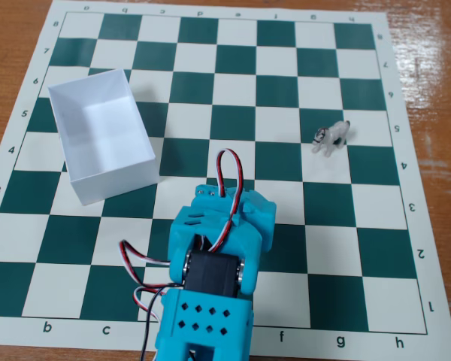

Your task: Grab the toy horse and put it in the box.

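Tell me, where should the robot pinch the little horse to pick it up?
Probably across the toy horse body, coming from above. It stands upright on a white square, clear of the box, and its middle looks the thickest part; legs and tail look too thin.

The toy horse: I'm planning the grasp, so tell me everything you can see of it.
The toy horse is a tiny grey-white figurine with darker mane and tail, glossy like plastic or ceramic. It stands upright on its legs on a white square of the chessboard, right of centre in the fixed view, head toward the left, tail to the right. Only the board touches it. It stands well apart from the box and the blue arm. Finer details are too small to tell.
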You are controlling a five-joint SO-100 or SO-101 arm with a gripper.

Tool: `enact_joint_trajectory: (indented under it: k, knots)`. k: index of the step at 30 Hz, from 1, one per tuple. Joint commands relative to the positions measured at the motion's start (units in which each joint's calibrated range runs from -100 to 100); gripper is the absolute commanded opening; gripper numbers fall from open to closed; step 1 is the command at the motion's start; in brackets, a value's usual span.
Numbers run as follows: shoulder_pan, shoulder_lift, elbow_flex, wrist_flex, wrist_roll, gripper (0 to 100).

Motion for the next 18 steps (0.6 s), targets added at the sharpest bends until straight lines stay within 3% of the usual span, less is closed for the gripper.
enact_joint_trajectory:
  k: [1,18]
  knots:
    - [1.17,7.47,-5.80,-5.20,-0.51,2]
    - [6.88,40.57,-29.38,-17.24,-3.29,2]
